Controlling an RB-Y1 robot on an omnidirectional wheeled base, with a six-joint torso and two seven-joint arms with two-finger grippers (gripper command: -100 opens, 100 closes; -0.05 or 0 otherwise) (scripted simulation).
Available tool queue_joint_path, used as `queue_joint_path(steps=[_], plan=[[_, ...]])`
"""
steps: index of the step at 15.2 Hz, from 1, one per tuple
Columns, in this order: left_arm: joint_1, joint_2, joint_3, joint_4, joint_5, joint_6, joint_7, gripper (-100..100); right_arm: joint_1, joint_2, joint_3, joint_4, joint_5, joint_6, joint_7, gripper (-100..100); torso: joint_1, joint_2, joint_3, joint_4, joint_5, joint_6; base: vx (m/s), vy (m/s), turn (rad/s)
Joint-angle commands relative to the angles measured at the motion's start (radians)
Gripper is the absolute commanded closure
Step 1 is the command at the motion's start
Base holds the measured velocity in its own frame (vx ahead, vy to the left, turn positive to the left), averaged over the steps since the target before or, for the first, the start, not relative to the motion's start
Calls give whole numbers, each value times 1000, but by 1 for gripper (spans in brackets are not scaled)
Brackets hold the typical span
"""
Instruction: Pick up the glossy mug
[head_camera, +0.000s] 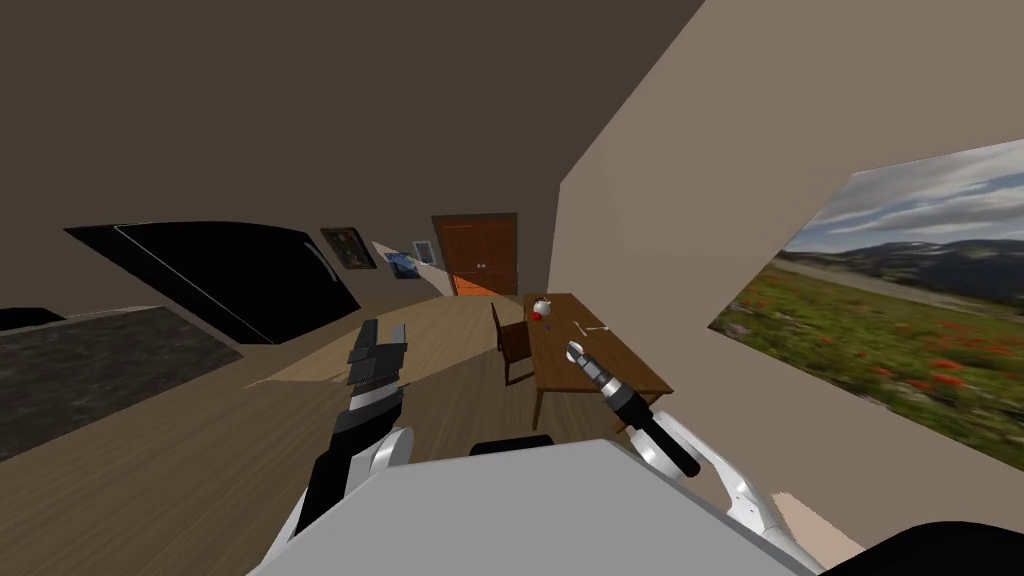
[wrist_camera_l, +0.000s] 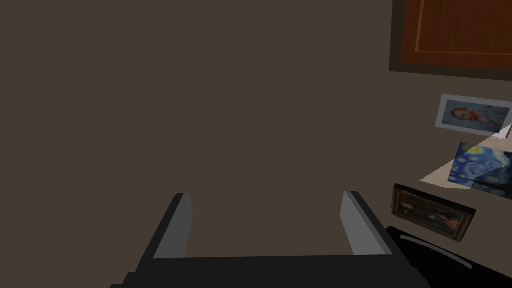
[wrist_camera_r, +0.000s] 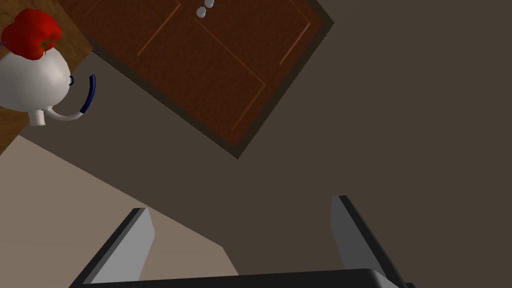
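The teapot has a round, shiny white body and a thin curved handle that turns from white to dark blue. The teapot stands at the far end of the wooden counter, the end nearest the reddish-brown double door. A red bell pepper lies touching the teapot's side. In the head view the teapot and pepper show as a small white and red spot on the far edge of the brown top. Two small pale things lie nearer along the counter, between the teapot and my right hand; they are too small to name. The right hand hangs over the middle of the counter, well apart from the teapot, with its two grey fingers spread wide and nothing between them. It points toward the door and the dull brown wall rather than at the teapot, which sits off to one side of its fingers. A dark wooden chair stands against the counter's long side. The left hand is raised over the plank floor, away from the counter, its fingers also spread and empty. Farther left there is a dark speckled worktop and a black area. On the pale wall to the right hangs a large landscape picture of a meadow with red flowers.
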Motion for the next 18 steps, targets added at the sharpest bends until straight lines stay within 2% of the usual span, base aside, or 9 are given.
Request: queue_joint_path(steps=[1, 6, 8, 9, 11, 12, 13, 14, 18], plan=[[0, 0, 0, 0, 0, 0, 0, 0, 0, -32, 3, 26, 7, -3, 4, -100, 0, 0, 0, 0, 0, 0, 4, 44, 47], [0, 0, 0, 0, 0, 0, 0, 0, -9, -150, 49, 155, 75, -11, 42, -100, -1, 0, 0, 0, 0, 0, 15, 56, 178], [0, 0, 0, 0, 0, 0, 0, 0, -9, -172, 49, 164, 75, -11, 42, -100, 0, -1, 0, 0, 0, 0, 21, 48, 96], [0, 0, 0, 0, 0, 0, 0, 0, -13, -204, 66, 211, 99, -14, 55, -100, -1, 0, 0, 0, 0, 1, 19, 43, 120], [0, 0, 0, 0, 0, 0, 0, 0, -13, -217, 66, 211, 99, -14, 55, -100, -1, 0, 0, 0, 0, 0, 19, 34, 105], [0, 0, 0, 0, 0, 0, 0, 0, -16, -259, 83, 243, 123, -16, 68, -100, -2, 0, 0, 0, 0, 0, 27, 29, 156], [0, 0, 0, 0, 0, 0, 0, 0, -16, -259, 83, 258, 123, -16, 68, -100, -2, -1, 0, 0, 0, 0, 33, 32, 168], [0, 0, 0, 0, 0, 0, 0, 0, -19, -297, 101, 295, 147, -19, 81, -100, -2, -1, -1, 0, 0, 0, 41, 43, 247], [0, 0, 0, 0, 0, 0, 0, 0, -26, -371, 138, 374, 196, -25, 108, -100, -2, -1, -1, 0, 0, 0, 40, 35, 157]])
